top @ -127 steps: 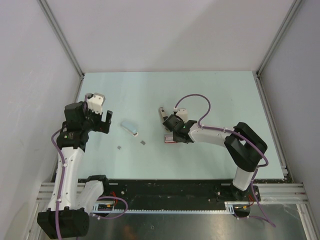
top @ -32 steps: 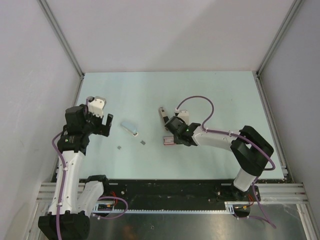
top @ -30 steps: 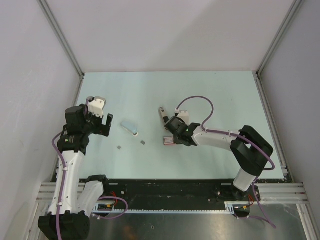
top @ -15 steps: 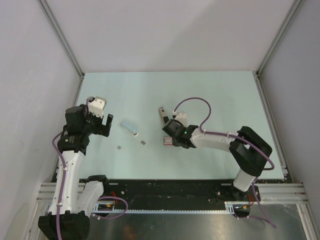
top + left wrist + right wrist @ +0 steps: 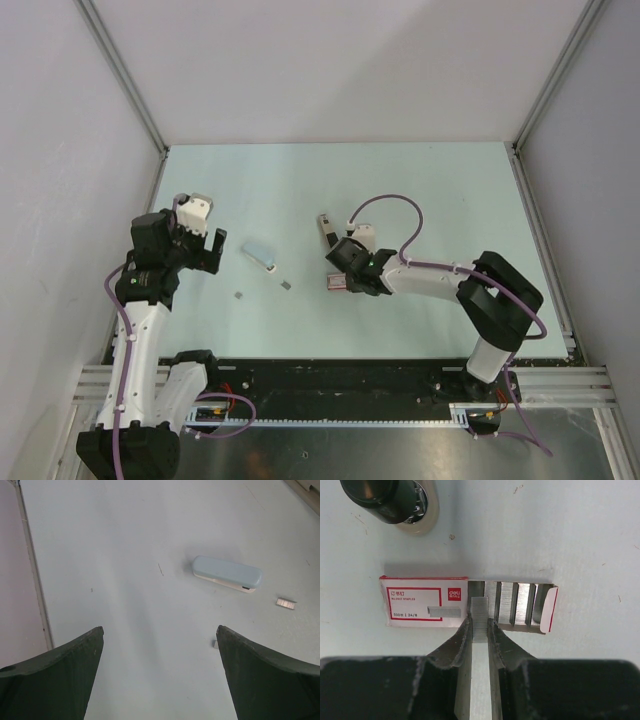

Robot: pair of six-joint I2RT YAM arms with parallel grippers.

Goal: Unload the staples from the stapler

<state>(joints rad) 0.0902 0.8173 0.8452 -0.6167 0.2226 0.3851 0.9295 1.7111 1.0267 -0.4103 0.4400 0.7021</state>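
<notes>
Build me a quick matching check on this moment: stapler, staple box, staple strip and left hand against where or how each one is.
Things:
1. stapler
2. staple box
3. staple strip
4. left hand

States:
A. pinched between the fingers of the right hand
B. open, holding nothing
C. light blue, lying alone on the table
D. red and white, tray slid out with rows of staples showing

Pairs: 1-C, 2-D, 3-A, 4-B
</notes>
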